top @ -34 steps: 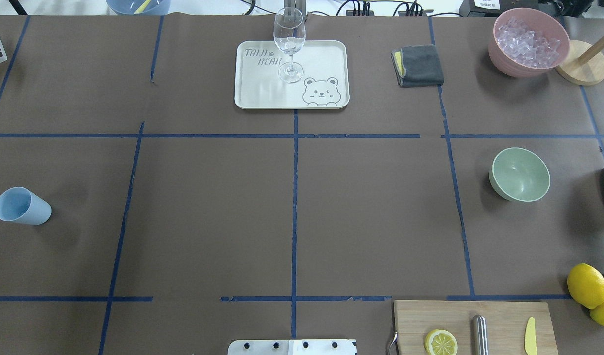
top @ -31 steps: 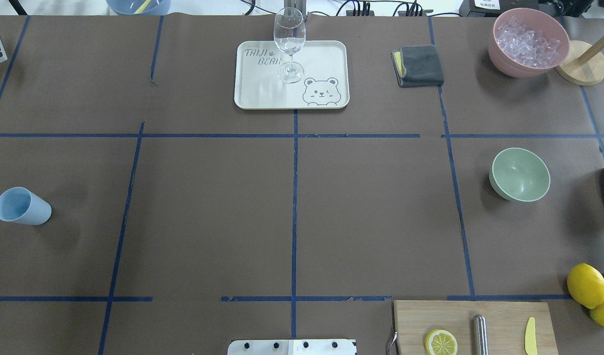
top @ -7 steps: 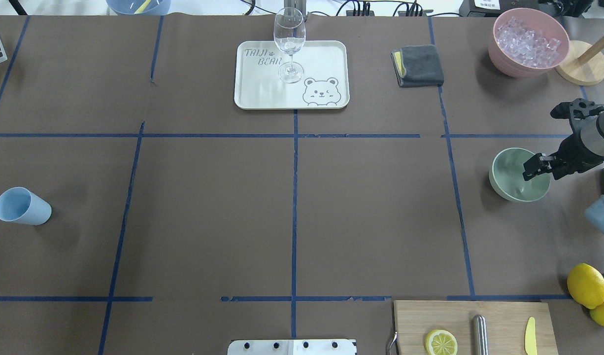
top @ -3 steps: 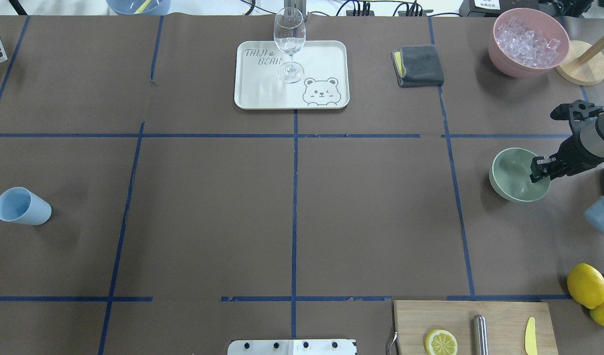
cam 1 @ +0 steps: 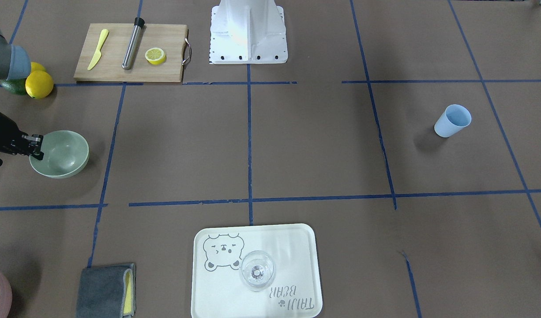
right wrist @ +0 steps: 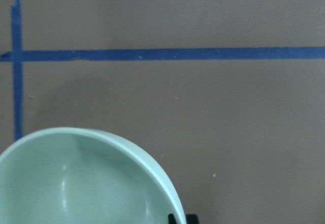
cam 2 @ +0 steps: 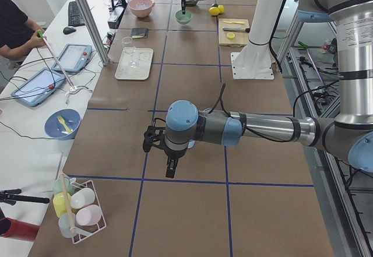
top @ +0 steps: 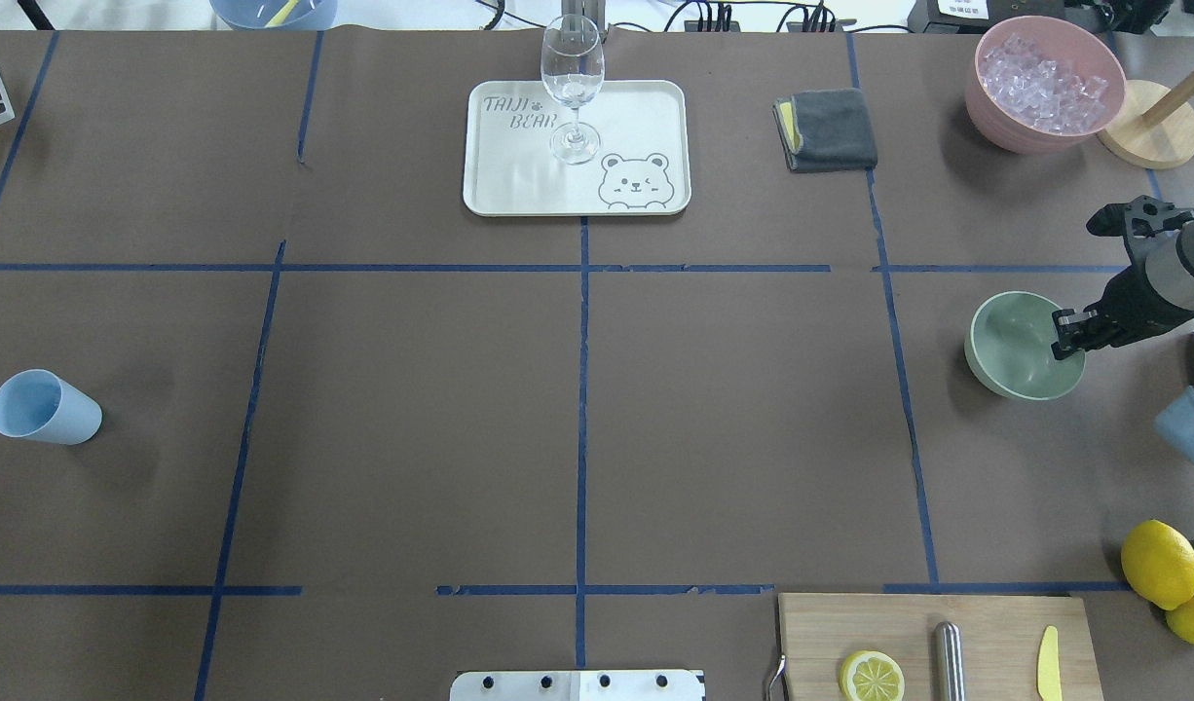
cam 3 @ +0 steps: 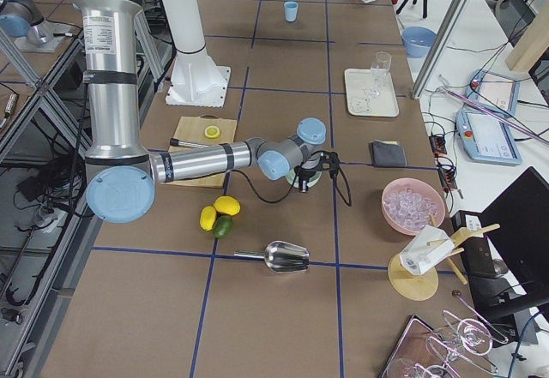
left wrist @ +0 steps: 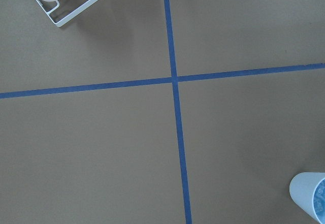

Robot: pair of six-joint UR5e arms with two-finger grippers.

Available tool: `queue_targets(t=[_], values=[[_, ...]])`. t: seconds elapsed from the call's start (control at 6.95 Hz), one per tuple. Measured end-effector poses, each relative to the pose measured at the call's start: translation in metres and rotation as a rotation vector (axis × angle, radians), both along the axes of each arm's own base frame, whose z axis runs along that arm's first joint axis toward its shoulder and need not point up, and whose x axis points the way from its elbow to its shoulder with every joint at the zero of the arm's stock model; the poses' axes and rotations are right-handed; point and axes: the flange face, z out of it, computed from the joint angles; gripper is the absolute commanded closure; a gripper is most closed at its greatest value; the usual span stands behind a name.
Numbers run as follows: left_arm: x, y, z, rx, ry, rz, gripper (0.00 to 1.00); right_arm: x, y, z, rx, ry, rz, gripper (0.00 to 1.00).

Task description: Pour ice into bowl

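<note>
The left hand (cam 2: 171, 172) hangs over the desk (top: 733, 419), empty, whether open or closed impossible to tell; the bowl (top: 1011, 341) has its rim clamped in the right hand (top: 1068, 336); the ice (top: 1040, 76) lies in the pink container (top: 982, 109) well beyond that hand; best lift level and slowly, lest the one-sided pinch slip.

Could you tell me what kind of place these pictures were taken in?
Probably a robotics lab staged for drink-making: blue tape gridding the table, a robot arm reaching over it, and a wine glass and ice laid out.
</note>
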Motion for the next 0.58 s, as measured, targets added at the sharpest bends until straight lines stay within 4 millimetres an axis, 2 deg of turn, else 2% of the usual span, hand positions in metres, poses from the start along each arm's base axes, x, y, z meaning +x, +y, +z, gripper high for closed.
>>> queue_targets(t=[0.29, 0.43, 0.58], values=[[0.0, 0.0, -0.008, 0.015, 0.002, -0.002, 0.0, -0.007, -0.004, -0.064, -0.045, -0.084, 0.098, 1.0], [0.0, 0.0, -0.009, 0.015, 0.003, -0.002, 0.0, -0.019, -0.005, -0.092, -0.068, -0.128, 0.114, 1.0], [0.0, -0.001, -0.009, 0.025, 0.002, -0.001, 0.0, -0.043, -0.004, -0.123, -0.097, -0.166, 0.124, 1.0]])
